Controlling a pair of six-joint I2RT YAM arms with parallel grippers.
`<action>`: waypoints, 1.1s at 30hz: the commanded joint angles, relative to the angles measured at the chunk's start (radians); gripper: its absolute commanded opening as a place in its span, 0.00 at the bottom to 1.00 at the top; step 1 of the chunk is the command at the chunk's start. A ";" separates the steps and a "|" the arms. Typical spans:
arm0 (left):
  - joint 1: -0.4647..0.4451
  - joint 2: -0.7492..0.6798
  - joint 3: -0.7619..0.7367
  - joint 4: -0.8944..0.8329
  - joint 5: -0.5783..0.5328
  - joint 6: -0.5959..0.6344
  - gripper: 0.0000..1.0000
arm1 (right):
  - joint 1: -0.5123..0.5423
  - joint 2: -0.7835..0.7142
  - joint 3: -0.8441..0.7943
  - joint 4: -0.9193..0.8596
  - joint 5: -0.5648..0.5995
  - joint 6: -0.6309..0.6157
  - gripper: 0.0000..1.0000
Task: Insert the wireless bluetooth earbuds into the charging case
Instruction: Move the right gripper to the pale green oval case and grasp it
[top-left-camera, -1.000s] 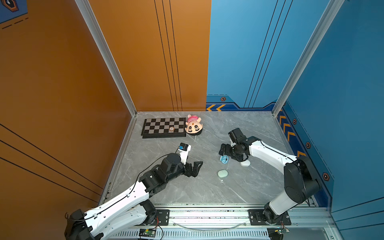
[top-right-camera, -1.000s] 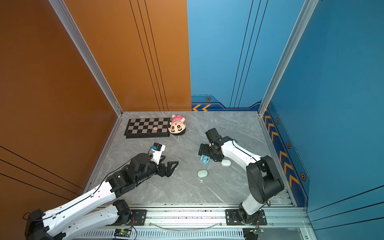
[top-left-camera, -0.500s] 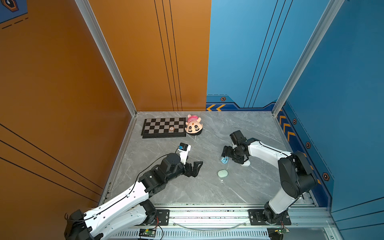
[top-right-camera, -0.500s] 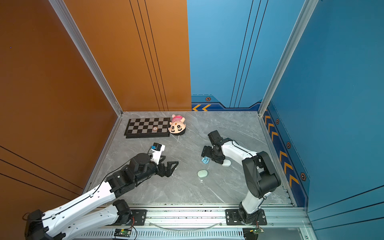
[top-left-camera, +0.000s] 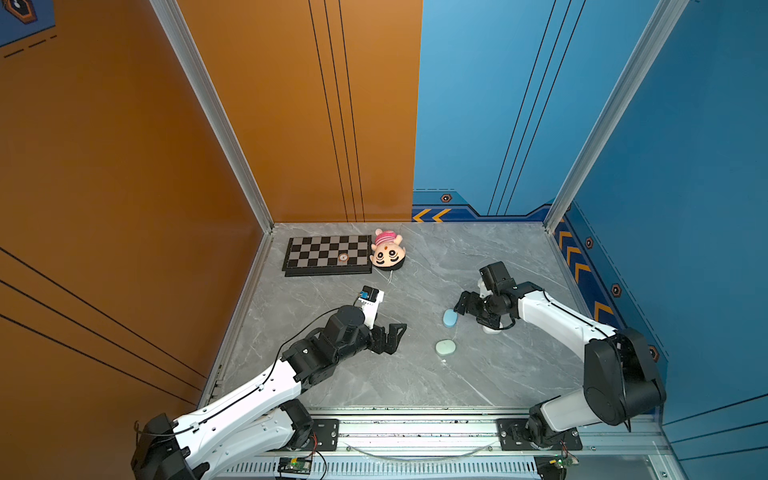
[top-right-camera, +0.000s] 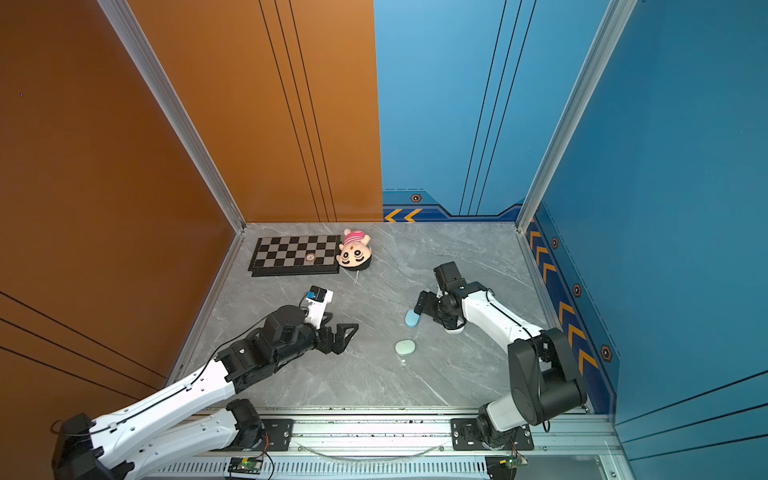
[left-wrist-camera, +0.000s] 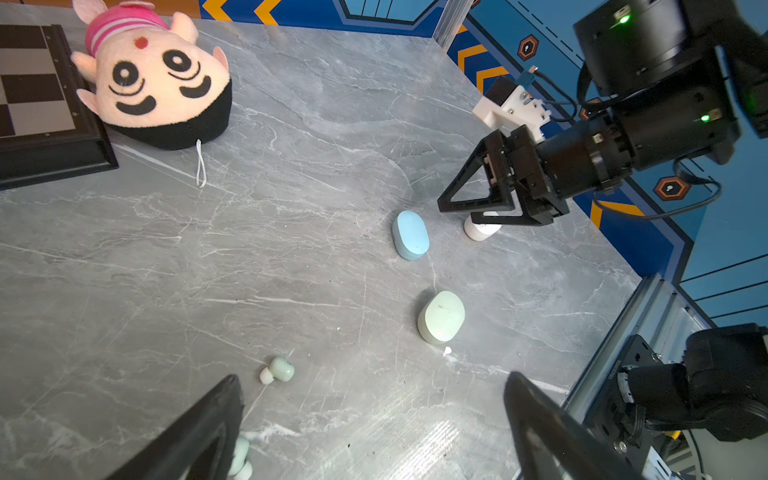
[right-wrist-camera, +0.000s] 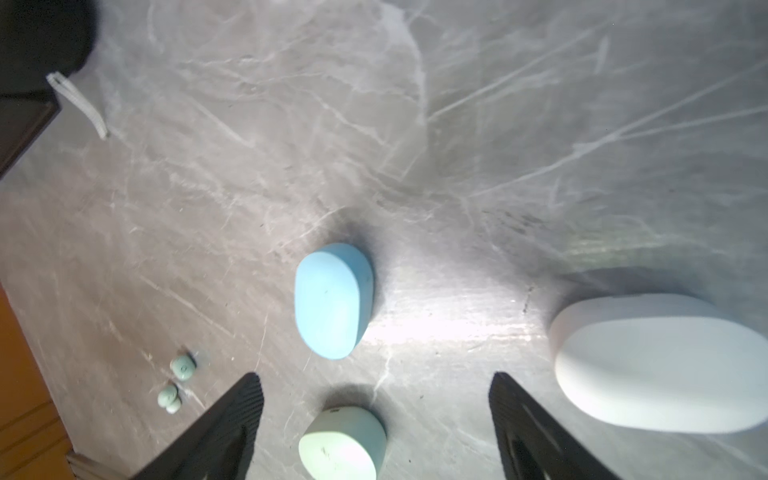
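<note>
Right gripper (right-wrist-camera: 374, 377) shifted slightly off blue case (left-wrist-camera: 410, 234), jaws apart, empty, left gripper (left-wrist-camera: 372, 376) nearest, spread wide over two mint earbuds (left-wrist-camera: 279, 369) lying on table (top-left-camera: 415, 374), mint case (left-wrist-camera: 441, 316) beyond, white case (right-wrist-camera: 660, 365), chessboard (top-left-camera: 328, 254), plush head (top-left-camera: 387, 251) farthest

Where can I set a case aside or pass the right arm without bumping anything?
Bare: the back right of the table, between the plush head and the right wall; also the front strip between the mint case and the rail. Crowded: blue case, mint case and white case cluster at the right gripper; mint earbuds lie by the left gripper.
</note>
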 joint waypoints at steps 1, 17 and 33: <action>0.010 -0.006 0.039 -0.020 0.014 -0.012 0.98 | 0.065 -0.032 0.043 -0.130 -0.095 -0.187 0.83; 0.036 -0.098 -0.004 0.016 0.096 -0.066 0.98 | 0.400 -0.177 0.031 -0.312 0.110 -0.985 0.80; 0.041 -0.124 0.033 -0.084 0.107 -0.076 0.98 | 0.325 -0.091 -0.008 -0.238 0.146 -1.589 0.81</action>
